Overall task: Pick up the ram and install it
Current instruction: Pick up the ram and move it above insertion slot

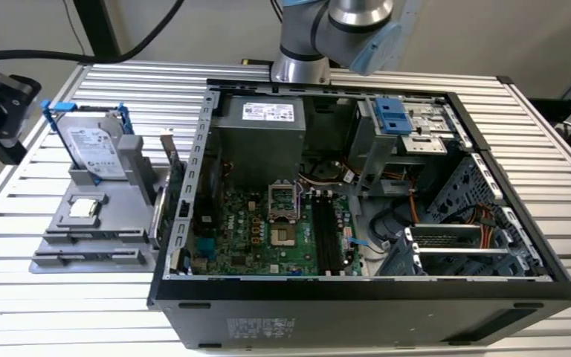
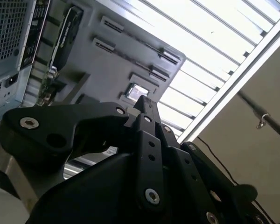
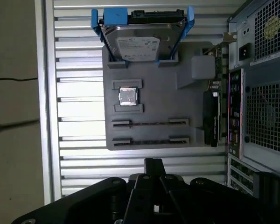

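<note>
A slatted metal table [image 1: 57, 312] takes up most of the room in front of me, with a plain wall behind it. The arm [image 1: 355, 22] rises from the table's far side.

The biggest thing on the table is an open computer case [image 1: 365, 312] lying on its side, with the motherboard [image 1: 265, 230] facing up. A grey parts tray [image 3: 158, 93] lies to the exterior view's left of the case. A silver hard drive [image 1: 97, 152] in blue rails stands at the tray's far end. A wider card [image 3: 212, 116] stands on edge along the side next to the case, and a small square processor chip [image 3: 128, 96] sits mid-tray.

The ram [image 3: 149, 123] is toward the tray's near end. It is a thin dark stick standing on edge between two grey end blocks, with a second holder [image 3: 149, 140] like it just nearer.

The gripper [image 3: 153, 162] hangs high up by the tray's left side, well apart from the ram. Its jaws look drawn together with nothing between them.

I'd expect the stick to be light and stiff but easily damaged. The safest grip is probably across its flat faces at the middle of the upper edge, between the blocks, so that it lifts level and the contact edge is left alone.
</note>
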{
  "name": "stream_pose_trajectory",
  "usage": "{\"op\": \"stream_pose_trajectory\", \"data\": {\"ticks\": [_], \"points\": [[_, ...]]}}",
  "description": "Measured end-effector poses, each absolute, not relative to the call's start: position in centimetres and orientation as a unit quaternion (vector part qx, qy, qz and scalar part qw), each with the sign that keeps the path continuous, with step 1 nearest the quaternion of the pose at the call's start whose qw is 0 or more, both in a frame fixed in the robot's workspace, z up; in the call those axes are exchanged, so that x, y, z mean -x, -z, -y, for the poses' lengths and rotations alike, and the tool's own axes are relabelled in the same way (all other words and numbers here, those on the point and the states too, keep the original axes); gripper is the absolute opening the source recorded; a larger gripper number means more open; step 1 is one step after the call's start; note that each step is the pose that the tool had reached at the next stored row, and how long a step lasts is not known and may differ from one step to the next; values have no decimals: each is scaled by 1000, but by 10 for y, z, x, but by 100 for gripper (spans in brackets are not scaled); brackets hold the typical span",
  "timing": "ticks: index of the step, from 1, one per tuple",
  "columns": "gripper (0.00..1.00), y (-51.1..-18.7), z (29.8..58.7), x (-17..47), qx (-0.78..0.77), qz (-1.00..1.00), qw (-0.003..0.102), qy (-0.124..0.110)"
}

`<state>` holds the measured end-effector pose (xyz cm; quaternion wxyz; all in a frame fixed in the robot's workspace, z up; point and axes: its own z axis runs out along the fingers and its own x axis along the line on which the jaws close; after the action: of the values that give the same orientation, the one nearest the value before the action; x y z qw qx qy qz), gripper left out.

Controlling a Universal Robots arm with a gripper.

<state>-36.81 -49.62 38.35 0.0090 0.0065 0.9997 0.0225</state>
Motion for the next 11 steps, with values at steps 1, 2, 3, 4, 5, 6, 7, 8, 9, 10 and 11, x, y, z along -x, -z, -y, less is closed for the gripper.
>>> {"op": "stream_pose_trajectory", "data": {"ticks": [1,2,3,4,5,6,7,8,9,10,11], "points": [[0,-384,496,368,2,-1000,9,-23],[0,-384,496,368,12,-1000,9,-23],[0,-383,496,368,20,-999,8,-23],[0,-383,496,368,29,-999,8,-23],[0,-383,496,368,38,-999,8,-23],[0,-383,496,368,48,-999,8,-23],[0,-384,496,368,57,-998,8,-23],[0,-383,496,368,66,-998,7,-23],[0,-384,496,368,75,-997,7,-23],[0,-384,496,368,84,-996,7,-23],[0,-383,496,368,93,-995,7,-23]]}}
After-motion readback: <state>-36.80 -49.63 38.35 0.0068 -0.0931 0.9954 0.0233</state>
